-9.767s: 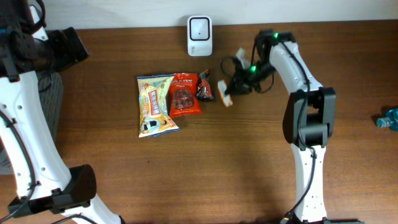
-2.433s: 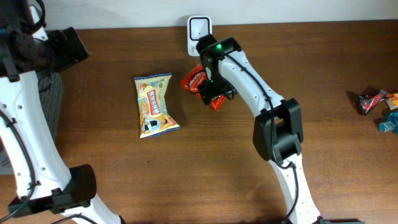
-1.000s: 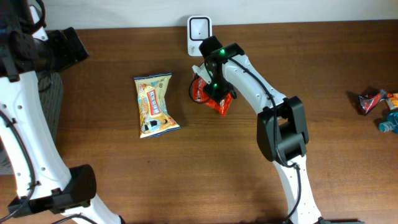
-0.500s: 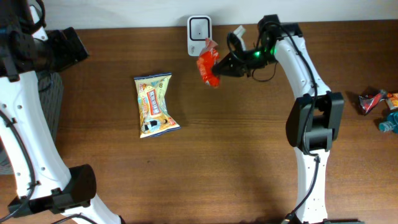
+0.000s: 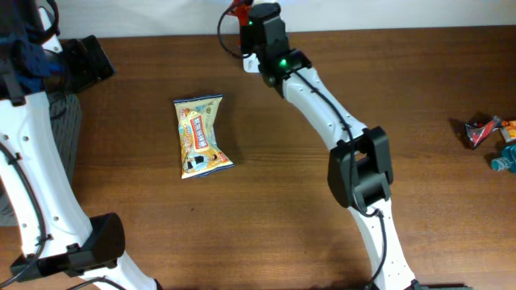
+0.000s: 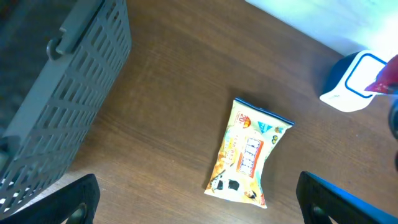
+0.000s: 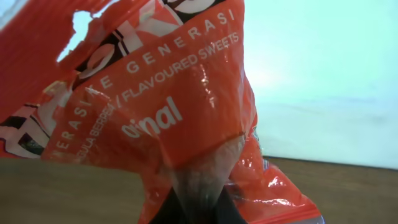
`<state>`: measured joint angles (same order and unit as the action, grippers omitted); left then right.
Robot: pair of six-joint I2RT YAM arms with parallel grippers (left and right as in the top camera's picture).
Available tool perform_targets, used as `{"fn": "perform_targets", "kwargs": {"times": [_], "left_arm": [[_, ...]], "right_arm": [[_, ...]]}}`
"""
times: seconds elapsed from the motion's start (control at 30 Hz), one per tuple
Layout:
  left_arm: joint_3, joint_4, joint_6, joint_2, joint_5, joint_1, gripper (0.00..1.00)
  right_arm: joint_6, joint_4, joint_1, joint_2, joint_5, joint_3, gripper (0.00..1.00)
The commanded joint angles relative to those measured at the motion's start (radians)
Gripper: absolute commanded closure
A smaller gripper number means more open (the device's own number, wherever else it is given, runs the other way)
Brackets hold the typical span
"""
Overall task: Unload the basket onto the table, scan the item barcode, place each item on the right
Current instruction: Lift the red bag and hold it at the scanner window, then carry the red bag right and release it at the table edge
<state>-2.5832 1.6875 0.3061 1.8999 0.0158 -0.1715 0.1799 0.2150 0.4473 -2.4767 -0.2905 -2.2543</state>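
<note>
Overhead: R gripper (image 5: 243,13) is up at the far edge of the table (image 5: 282,201), jaws together and clamped on a red sweets packet (image 5: 235,9), which hangs off the tip toward the wall, off the wood. R wrist view: the packet fills a little over half the frame and is pinched at its lower end betw the dark fingers (image 7: 189,208). Print reads "GENERASI" and "FLAVOURED SWEETS". No barcode visible on this face. Pale wall behind, strip of table below. White scanner (image 6: 349,84) sits right under the R arm's wrist section, so overhead shows only a sliver of it. L wrist view has it clear, upright on the table, w/ the red packet just beside and above its top corner. Can't tell if packet and scanner touch. L gripper (image 6: 196,186) is back at the table's L side, jaws wide apart, nothing betw them. Yellow snack bag (image 5: 200,135) lies flat on the wood, well apart from R gripper, nearer the robot. In L wrist view it's ahead of the L gripper, lying betw the two finger tips in frame. Grey slatted basket (image 6: 68,87) is to the L gripper's left, off the table edge. Far from both grippers, at the table's R edge: a dark red wrapper (image 5: 482,129) and a blue item (image 5: 506,153) cut off by the frame, kind unclear.
</note>
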Motion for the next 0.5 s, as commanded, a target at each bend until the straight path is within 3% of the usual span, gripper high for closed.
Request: {"fn": "perform_targets", "kwargs": {"times": [0.0, 0.33, 0.4, 0.47], "left_arm": [[-0.004, 0.000, -0.008, -0.004, 0.007, -0.002, 0.01], [-0.004, 0.001, -0.009, -0.004, 0.007, -0.002, 0.01], [-0.004, 0.000, -0.009, -0.004, 0.007, -0.002, 0.01], [-0.003, 0.000, -0.009, -0.004, 0.007, -0.002, 0.01]], "right_arm": [[-0.036, 0.002, -0.025, -0.049, -0.152, -0.015, 0.96], [-0.037, -0.002, -0.031, -0.024, -0.129, -0.018, 0.96], [0.124, 0.041, -0.069, 0.074, -0.140, -0.018, 0.96], [0.152, 0.163, -0.166, 0.185, -0.141, -0.018, 0.96]]}}
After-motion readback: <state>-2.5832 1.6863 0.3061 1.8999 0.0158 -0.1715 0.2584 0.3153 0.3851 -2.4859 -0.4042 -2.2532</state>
